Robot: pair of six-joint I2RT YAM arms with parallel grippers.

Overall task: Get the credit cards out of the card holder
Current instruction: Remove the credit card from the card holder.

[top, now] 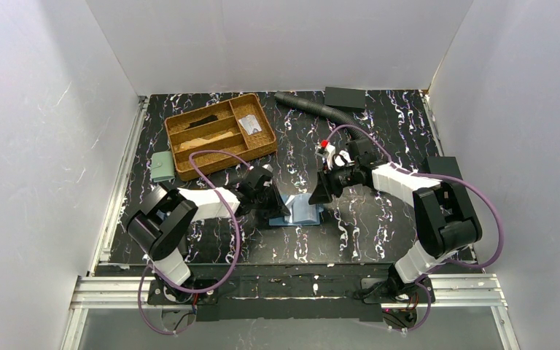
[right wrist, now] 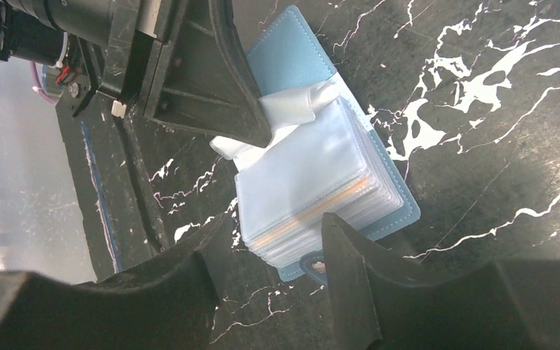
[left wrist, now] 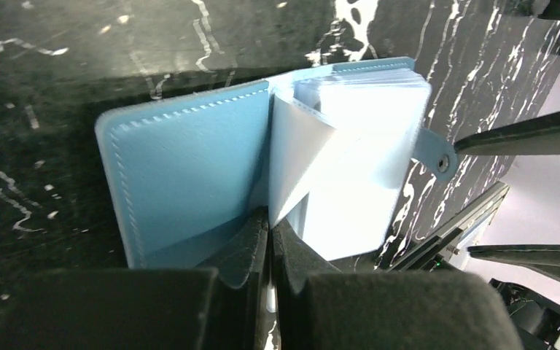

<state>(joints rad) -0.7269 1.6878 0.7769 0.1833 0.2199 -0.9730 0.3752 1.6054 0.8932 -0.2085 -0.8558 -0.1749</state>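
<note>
Card holder (top: 302,211) lies open just toward the arm bases from the woven tray (top: 221,135) — left gripper (left wrist: 270,226) clenched on one clear sleeve (left wrist: 299,146), right gripper (right wrist: 275,222) released, straddling the free edge. Credit cards (right wrist: 313,211) sit sleeved — none extracted yet.

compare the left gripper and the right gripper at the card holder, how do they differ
The left gripper is shut, pinching a clear sleeve of the card holder; the right gripper is open, holding nothing. The left gripper works at the holder's fold; the right gripper faces its tab edge. Both sit low at the open holder.
</note>
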